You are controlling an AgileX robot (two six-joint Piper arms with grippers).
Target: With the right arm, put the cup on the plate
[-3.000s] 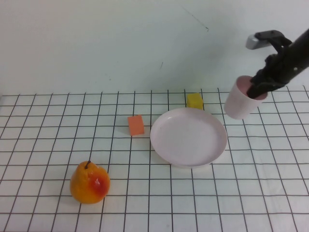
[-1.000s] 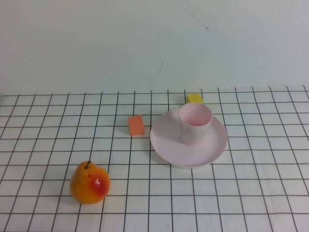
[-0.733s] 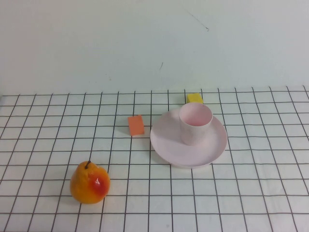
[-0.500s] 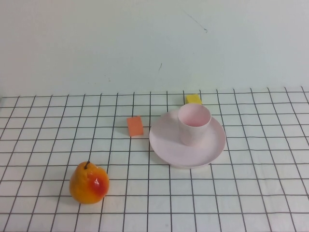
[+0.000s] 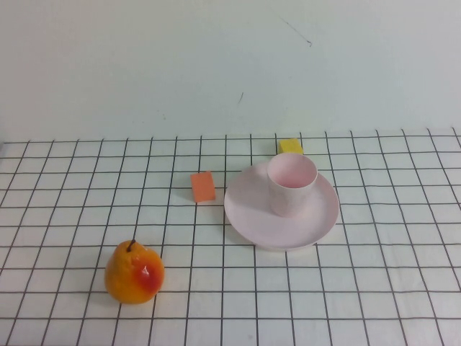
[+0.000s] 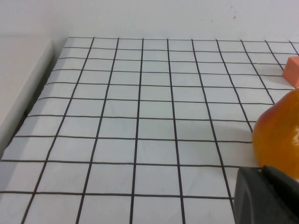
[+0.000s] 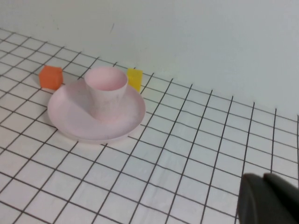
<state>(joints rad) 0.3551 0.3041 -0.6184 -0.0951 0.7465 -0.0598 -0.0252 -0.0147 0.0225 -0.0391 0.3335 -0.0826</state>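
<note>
1. High view. The cup stands upright on the plate, slightly toward the far rim, its base seated flat so it rests unsupported. An orange cube lies just left of the plate, a yellow cube behind it, a pear near the front of the gridded tabletop. Neither arm shows here. Three seconds ago the right hand carried the cup above the plate's right side; over the last second nothing on the table has moved.
2. Left wrist view. The left hand sits low beside the pear, parked; it is closed.
3. Right wrist view. The right hand is well apart from cup and plate, holding nothing; the task looks complete. The hand is closed.
</note>
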